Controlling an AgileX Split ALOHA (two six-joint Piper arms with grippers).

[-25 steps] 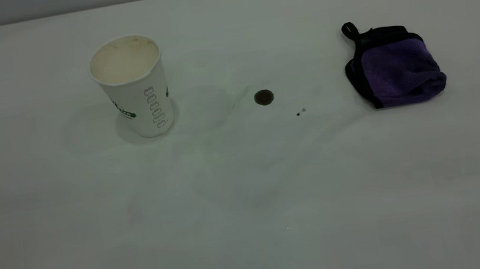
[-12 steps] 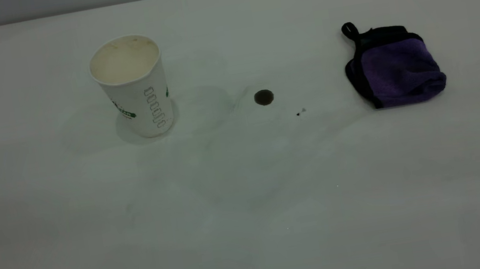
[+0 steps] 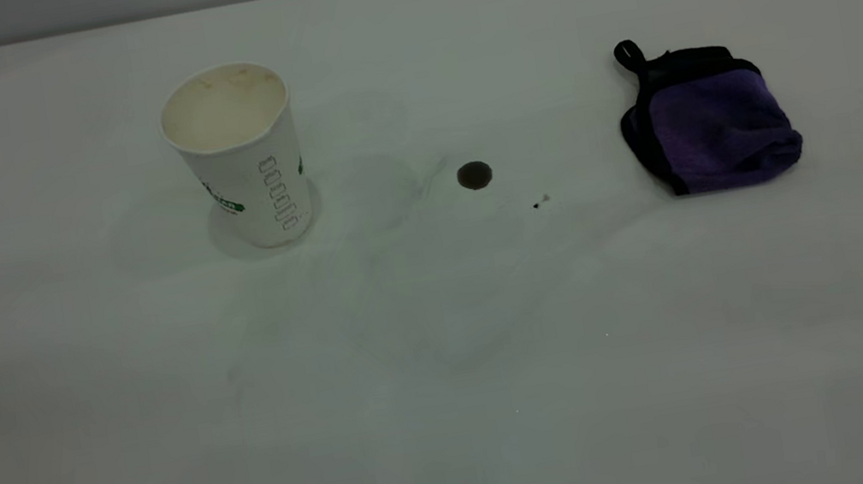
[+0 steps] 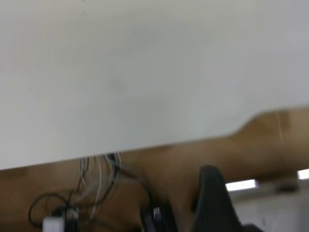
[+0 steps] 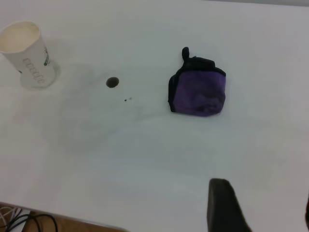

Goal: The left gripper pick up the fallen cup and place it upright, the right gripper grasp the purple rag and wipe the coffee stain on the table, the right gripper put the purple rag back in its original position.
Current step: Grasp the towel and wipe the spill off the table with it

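The cup [image 3: 240,153] stands upright on the table [image 3: 453,377], mouth up, toward the left side of the exterior view. The first step, righting the fallen cup, therefore reads as complete. Its cream interior shows faint brownish marks near the rim and holds no visible liquid; it appears empty.

The coffee stain [image 3: 475,175] remains a whole, dark round spot between cup and purple rag [image 3: 711,118], nearer the cup's side, with a tiny black speck [image 3: 536,205] just beside it. No smearing is evident, so wiping is judged not yet begun. The rag lies bunched on the right, well apart from the stain, its black loop pointing away; grasping, wiping and returning it are all outstanding.

Neither arm appears in the exterior view. The right gripper [image 5: 263,205] hangs high above the near table edge, rag ahead of it; one finger and a sliver of the other show far apart, so its jaws stand apart. The left gripper [image 4: 215,200] is off past the table edge, above cables [image 4: 91,193] below; only one finger shows, but its jaws are open.
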